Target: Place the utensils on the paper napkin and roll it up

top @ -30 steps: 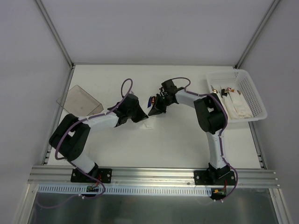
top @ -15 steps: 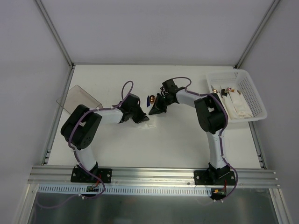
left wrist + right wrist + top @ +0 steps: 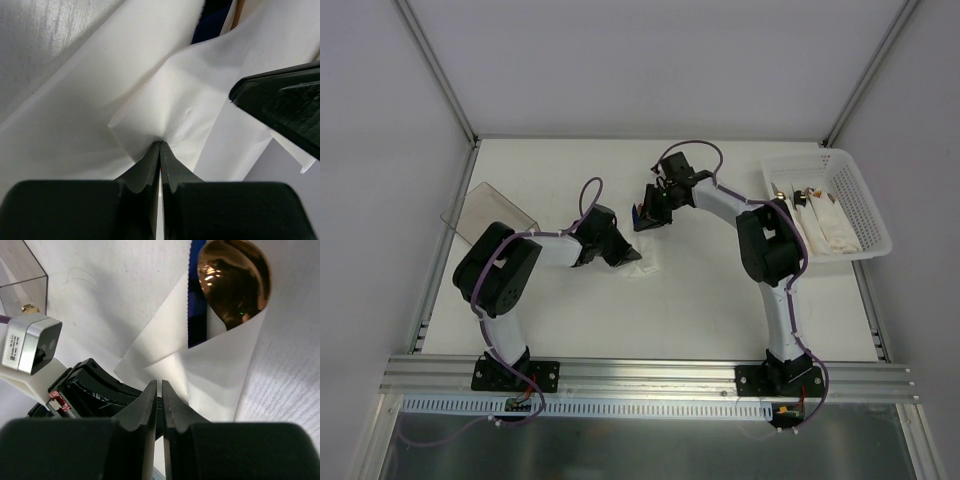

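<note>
Centre frame from above, both arms meet over the paper napkin (image 3: 646, 265). Bare table (image 3: 700, 300) spreads below them, with a white basket (image 3: 865, 215) at the right edge and a clear container (image 3: 490, 212) at upper left. The left arm (image 3: 545, 248) reaches in low from the left, its jaws closed on a napkin fold. The right arm (image 3: 725, 205) curls in from upper right, its jaws shut but empty just above the napkin, near a shiny brown utensil (image 3: 234, 280).
</note>
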Controlling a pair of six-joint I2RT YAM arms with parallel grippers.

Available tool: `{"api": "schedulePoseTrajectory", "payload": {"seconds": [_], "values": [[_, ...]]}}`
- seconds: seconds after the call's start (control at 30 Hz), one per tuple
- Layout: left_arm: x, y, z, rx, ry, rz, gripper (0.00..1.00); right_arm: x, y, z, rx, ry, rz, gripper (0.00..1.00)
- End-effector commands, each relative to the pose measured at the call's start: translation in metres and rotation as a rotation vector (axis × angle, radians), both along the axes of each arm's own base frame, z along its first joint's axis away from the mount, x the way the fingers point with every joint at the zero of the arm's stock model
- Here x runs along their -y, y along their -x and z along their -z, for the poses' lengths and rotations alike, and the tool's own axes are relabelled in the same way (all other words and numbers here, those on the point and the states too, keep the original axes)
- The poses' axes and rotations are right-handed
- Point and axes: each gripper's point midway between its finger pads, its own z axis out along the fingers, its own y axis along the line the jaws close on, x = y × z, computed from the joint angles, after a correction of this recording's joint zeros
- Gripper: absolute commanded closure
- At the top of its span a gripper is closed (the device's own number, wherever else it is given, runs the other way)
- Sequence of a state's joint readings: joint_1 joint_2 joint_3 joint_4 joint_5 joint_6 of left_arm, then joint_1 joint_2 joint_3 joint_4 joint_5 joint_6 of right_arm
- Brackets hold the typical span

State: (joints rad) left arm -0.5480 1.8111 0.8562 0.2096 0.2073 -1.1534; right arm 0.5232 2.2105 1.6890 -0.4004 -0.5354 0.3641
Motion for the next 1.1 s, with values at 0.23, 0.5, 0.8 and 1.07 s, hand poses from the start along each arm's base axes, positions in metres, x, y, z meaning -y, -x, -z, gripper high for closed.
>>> {"api": "schedulePoseTrajectory", "payload": {"seconds": [0.23, 0.5, 0.8, 1.07], "values": [[-0.036, 0.043, 0.049, -0.179, -0.147, 0.001, 1.0, 0.01, 0.026, 0.044, 0.069, 0.239, -0.201, 0.91], [-0.041, 0.048, 0.042, -0.162, -0.167, 0.046, 1.0, 0.045, 0.016, 0.062, 0.048, 0.396, -0.093, 0.96], [-0.061, 0.056, 0.027, -0.118, -0.233, 0.112, 1.0, 0.061, 0.059, 0.065, -0.167, 0.33, -0.006, 0.99], [-0.078, 0.049, 0.022, -0.102, -0.27, 0.118, 1.0, 0.058, 0.088, 0.07, -0.27, 0.3, 0.025, 1.0]]}}
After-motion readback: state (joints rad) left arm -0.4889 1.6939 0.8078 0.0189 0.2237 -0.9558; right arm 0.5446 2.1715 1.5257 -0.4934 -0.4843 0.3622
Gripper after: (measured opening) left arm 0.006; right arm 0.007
